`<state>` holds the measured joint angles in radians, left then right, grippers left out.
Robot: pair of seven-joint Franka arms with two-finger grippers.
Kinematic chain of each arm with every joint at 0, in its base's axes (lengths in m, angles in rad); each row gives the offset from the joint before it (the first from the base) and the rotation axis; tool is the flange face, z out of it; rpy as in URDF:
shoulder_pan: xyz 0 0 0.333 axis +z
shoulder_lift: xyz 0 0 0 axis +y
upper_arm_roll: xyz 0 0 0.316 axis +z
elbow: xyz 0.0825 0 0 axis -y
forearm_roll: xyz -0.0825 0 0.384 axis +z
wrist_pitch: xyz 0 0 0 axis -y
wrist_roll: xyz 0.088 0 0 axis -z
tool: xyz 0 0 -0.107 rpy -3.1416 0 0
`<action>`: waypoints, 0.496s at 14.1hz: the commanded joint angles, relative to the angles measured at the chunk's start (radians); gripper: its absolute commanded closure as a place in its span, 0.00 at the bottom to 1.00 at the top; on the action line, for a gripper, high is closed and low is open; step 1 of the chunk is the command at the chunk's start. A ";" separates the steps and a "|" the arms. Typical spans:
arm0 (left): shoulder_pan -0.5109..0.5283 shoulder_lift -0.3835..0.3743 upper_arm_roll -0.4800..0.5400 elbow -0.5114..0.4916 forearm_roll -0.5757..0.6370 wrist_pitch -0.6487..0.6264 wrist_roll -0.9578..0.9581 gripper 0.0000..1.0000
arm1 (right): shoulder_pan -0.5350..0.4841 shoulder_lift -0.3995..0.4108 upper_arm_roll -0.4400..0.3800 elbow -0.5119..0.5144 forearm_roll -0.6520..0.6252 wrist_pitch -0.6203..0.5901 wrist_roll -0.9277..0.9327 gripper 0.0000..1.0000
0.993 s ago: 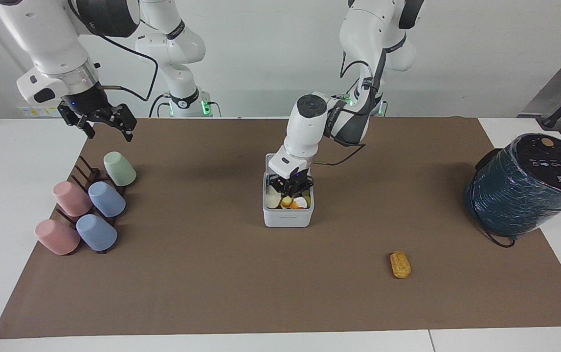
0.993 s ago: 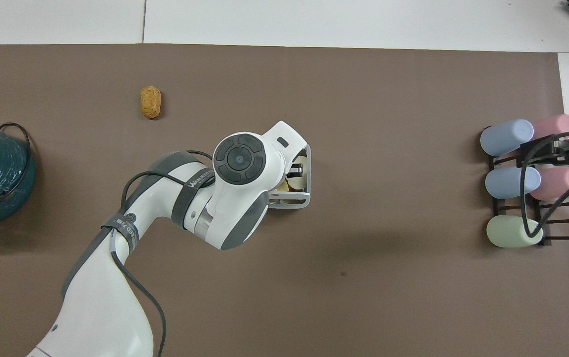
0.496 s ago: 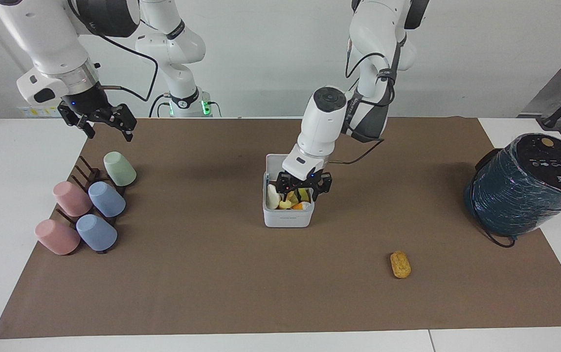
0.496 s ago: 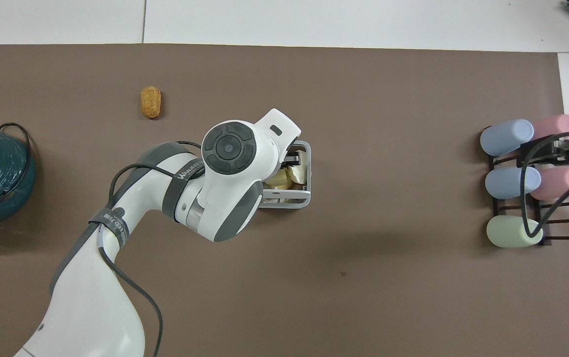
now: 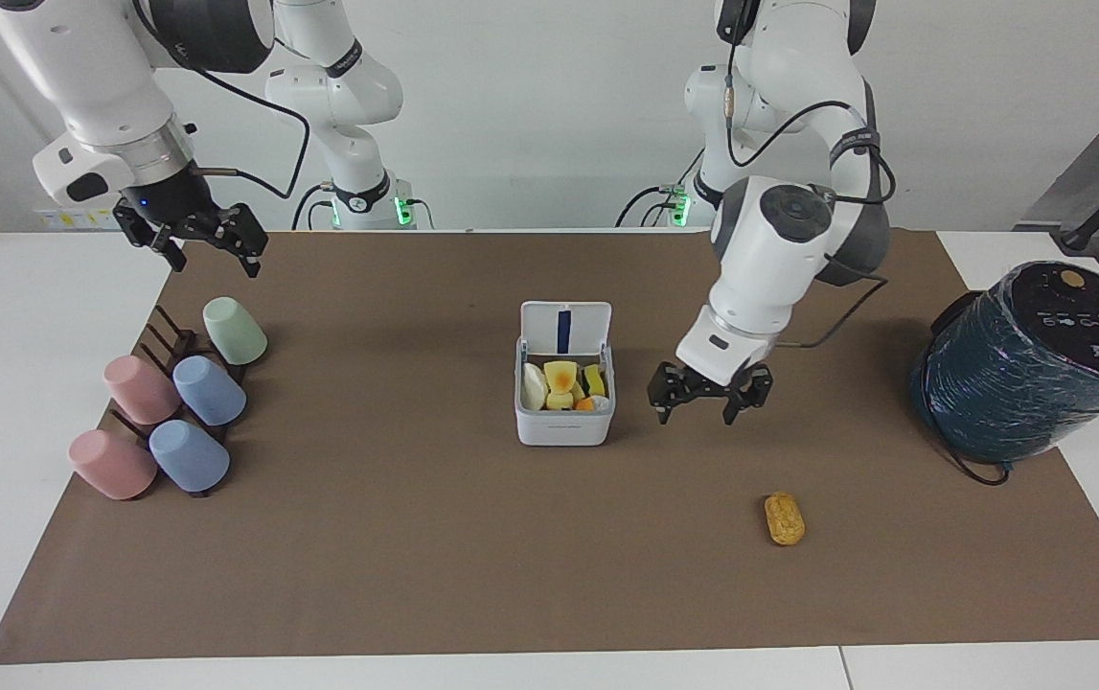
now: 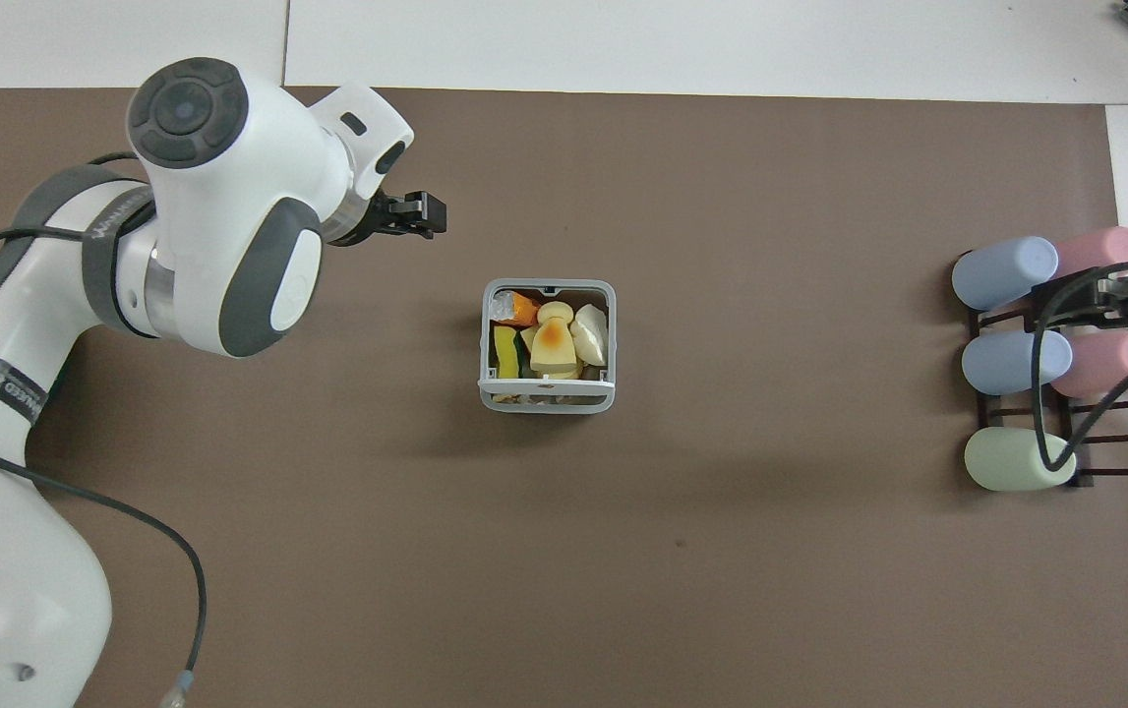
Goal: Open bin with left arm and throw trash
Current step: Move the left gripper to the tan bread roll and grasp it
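Note:
The white bin [image 5: 564,427] stands mid-mat with its lid [image 5: 565,329] up; it also shows in the overhead view [image 6: 548,401]. Inside lie an orange wedge [image 5: 585,404] [image 6: 514,311], a pale yellow block with a browned spot [image 5: 560,376] [image 6: 554,340] and other food pieces. A bumpy brown oval [image 5: 784,518] lies on the mat, farther from the robots and toward the left arm's end; the left arm hides it from overhead. My left gripper [image 5: 710,403] [image 6: 426,214] is open and empty, over the mat between bin and oval. My right gripper [image 5: 209,245] is open and waits over the cup rack.
Several pastel cups [image 5: 175,412] [image 6: 1011,362] lie on a dark rack at the right arm's end. A large dark teal wrapped cylinder [image 5: 1028,364] stands at the left arm's end. The brown mat [image 5: 415,556] covers most of the white table.
My left gripper has come up out of the bin, empty, and moved toward the left arm's end. The bin's contents now show. The right arm has not moved.

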<state>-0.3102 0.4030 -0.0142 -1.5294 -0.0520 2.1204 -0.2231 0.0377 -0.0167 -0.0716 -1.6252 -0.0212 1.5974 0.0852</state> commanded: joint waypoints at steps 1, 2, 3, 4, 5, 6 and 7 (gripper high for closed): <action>0.034 0.031 -0.007 -0.076 0.023 0.145 0.100 0.00 | -0.002 -0.022 0.001 -0.025 0.012 0.006 0.001 0.00; 0.043 0.051 -0.007 -0.087 0.050 0.185 0.114 0.00 | -0.002 -0.022 0.001 -0.025 0.012 0.006 0.001 0.00; 0.060 0.065 -0.007 -0.092 0.066 0.222 0.117 0.00 | -0.002 -0.022 0.001 -0.025 0.012 0.006 0.001 0.00; 0.072 0.074 -0.007 -0.095 0.073 0.251 0.137 0.00 | -0.002 -0.022 0.001 -0.025 0.012 0.006 0.001 0.00; 0.091 0.085 -0.007 -0.103 0.075 0.281 0.184 0.00 | -0.002 -0.022 0.001 -0.025 0.012 0.006 0.001 0.00; 0.114 0.097 -0.007 -0.104 0.078 0.312 0.232 0.00 | -0.002 -0.022 0.001 -0.027 0.012 0.006 0.001 0.00; 0.129 0.109 -0.006 -0.104 0.080 0.343 0.267 0.00 | -0.002 -0.022 0.001 -0.027 0.012 0.006 0.001 0.00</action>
<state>-0.2242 0.5043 -0.0129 -1.6191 0.0079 2.4021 -0.0301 0.0377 -0.0167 -0.0716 -1.6256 -0.0212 1.5974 0.0852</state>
